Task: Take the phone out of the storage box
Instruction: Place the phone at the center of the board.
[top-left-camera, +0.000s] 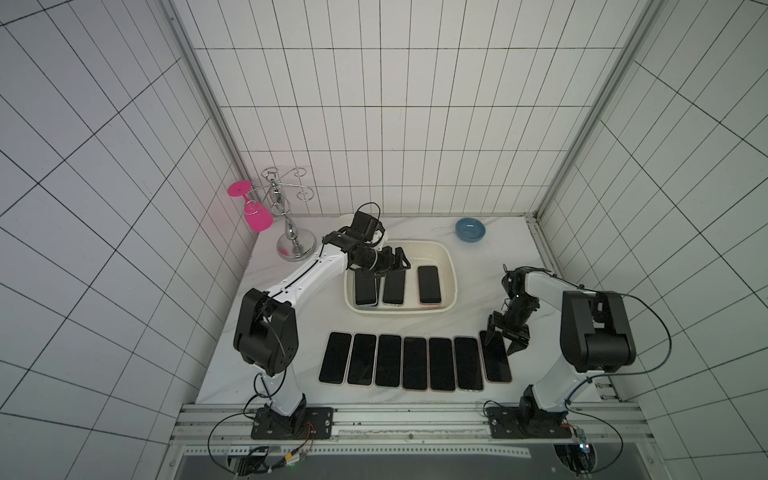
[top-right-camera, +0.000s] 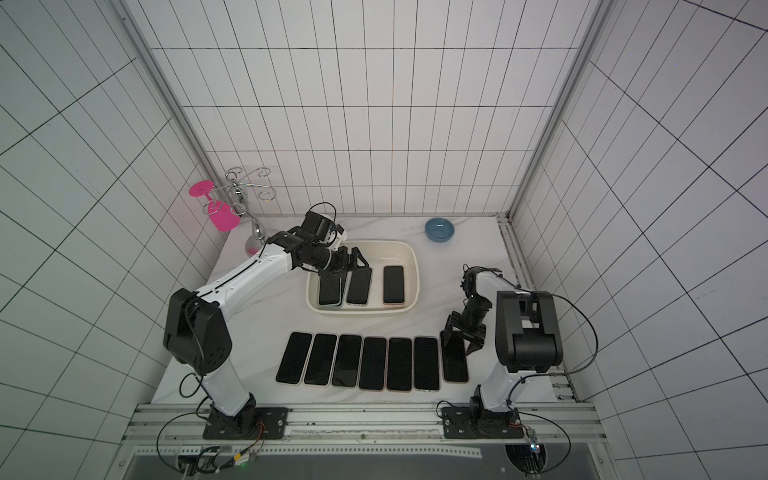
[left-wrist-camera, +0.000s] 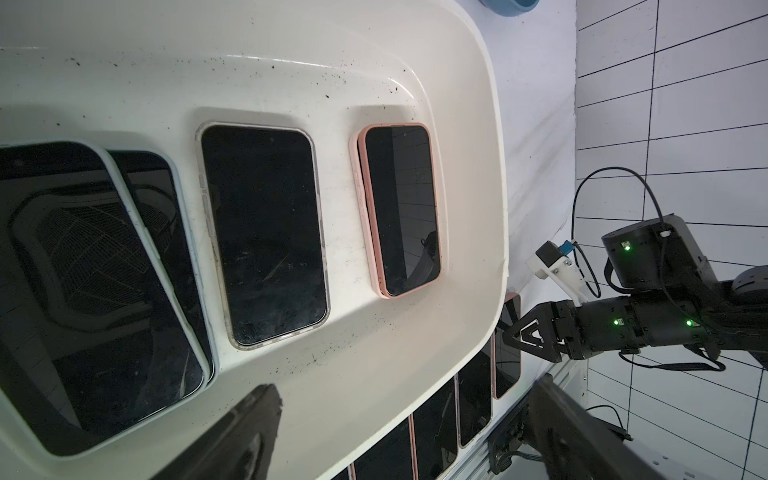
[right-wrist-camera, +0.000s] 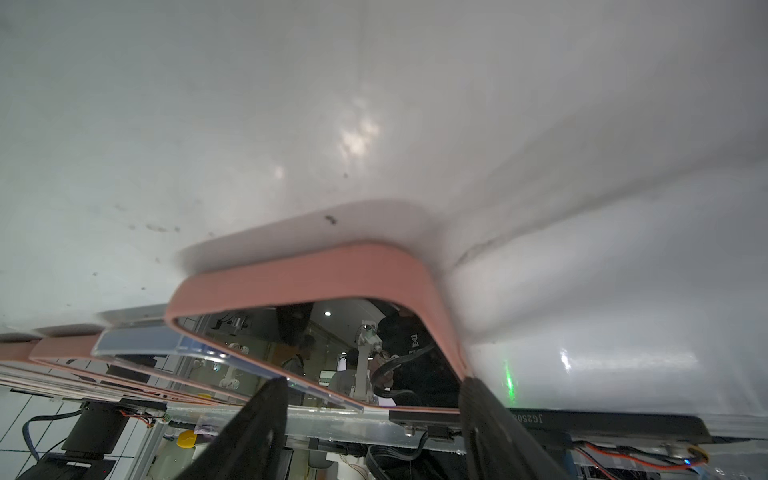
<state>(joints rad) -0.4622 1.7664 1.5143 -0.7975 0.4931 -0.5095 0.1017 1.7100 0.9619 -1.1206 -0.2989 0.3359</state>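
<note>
Storage box holds phones under the left gripper, jaws apart (right gripper likewise apart).

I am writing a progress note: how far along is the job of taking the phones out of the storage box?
Done: seven phones lie in a row on the table. In hand: the right gripper hangs open over the last phone of the row; the left gripper is open over the storage box, holding nothing. Left: at least three phones lie in the box.
</note>
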